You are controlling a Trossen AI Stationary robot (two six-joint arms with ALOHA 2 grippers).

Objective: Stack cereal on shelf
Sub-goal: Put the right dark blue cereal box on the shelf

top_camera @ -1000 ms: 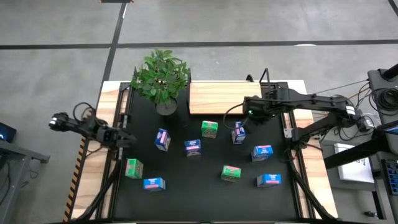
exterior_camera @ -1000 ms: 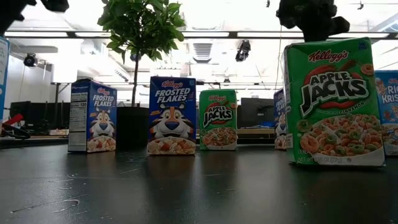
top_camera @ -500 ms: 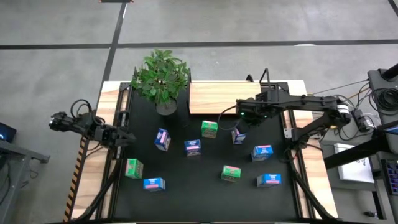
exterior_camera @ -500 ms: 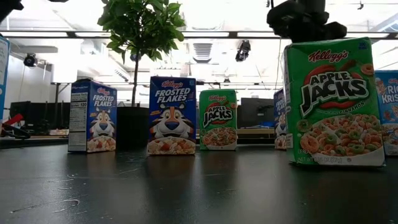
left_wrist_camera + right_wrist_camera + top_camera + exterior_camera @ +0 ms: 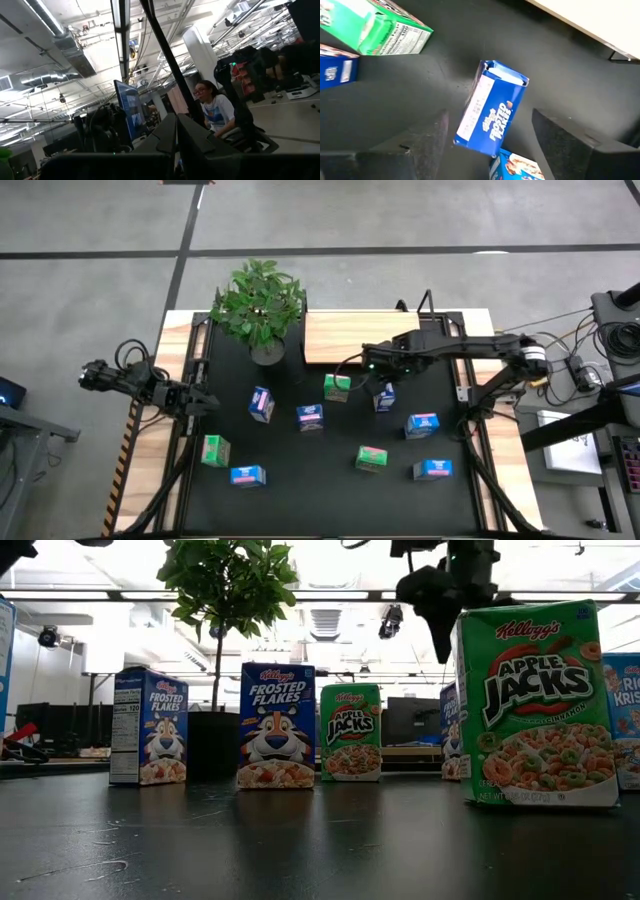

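Observation:
Nine small cereal boxes stand on the black mat: dark blue; green; light blue. The bare wooden shelf board lies flat at the mat's far edge. My right gripper is open and hangs above the boxes, between the far green box and the dark blue box, which shows between its fingers in its wrist view. My left gripper is shut at the mat's left edge.
A potted plant stands at the mat's far left, beside the shelf. In the low view a large green box stands nearest, with my right gripper above it. A seated person shows in the room beyond the table.
My right gripper has gone toward the table's left edge, from above the dark blue box toward the far green box, and has tipped downward. No box has moved.

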